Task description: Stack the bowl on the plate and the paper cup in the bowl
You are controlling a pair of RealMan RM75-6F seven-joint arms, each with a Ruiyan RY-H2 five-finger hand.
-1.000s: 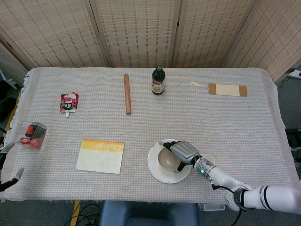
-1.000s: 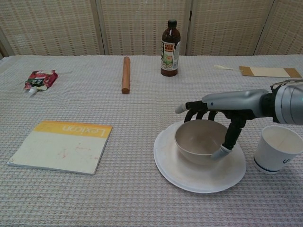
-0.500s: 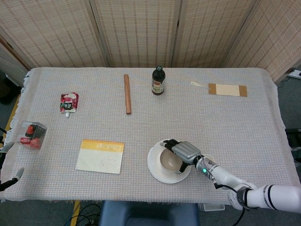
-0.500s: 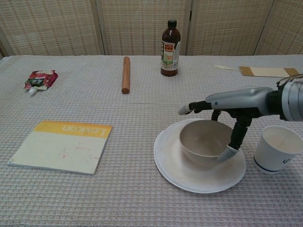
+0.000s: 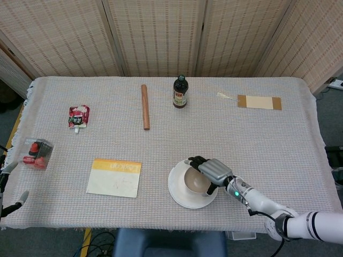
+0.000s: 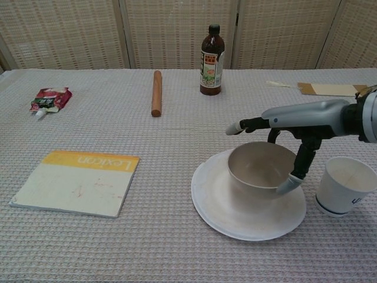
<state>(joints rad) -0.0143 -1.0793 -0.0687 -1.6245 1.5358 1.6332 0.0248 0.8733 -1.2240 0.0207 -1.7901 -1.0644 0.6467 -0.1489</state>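
Nearest my chest, the round white plate [image 6: 219, 206] lies flat on the grey woven desk [image 6: 147, 236], with the beige ceramic bowl [image 6: 259, 171] on it; the bowl looks tipped, its right side nearer my palm, though I cannot tell whether it is lifted clear of the plate. My right robot hand [image 6: 294, 127] reaches over the bowl from the right, fingers [image 6: 241, 125] stretched above the rim and thumb down against the outer right wall: I read this as letting go of the bowl. The head view shows the same right robot hand [image 5: 213, 172] covering only the bowl's upper right edge. Just right of the plate stands the white paper cup [image 6: 346, 184], upright, apart from the plate, mouth up. To the left, well apart, lies a yellow-and-cream book [image 6: 76, 181] flat on the cloth. My left robot hand [image 5: 10, 201] shows only at the desk's left edge in the head view, holding nothing, fingers apart. Farther back: a red snack pouch [image 6: 49, 98], a wooden rolling pin [image 6: 156, 92], a dark brown glass bottle [image 6: 211, 62] upright, and a flat brown card strip [image 6: 336, 89] far right.
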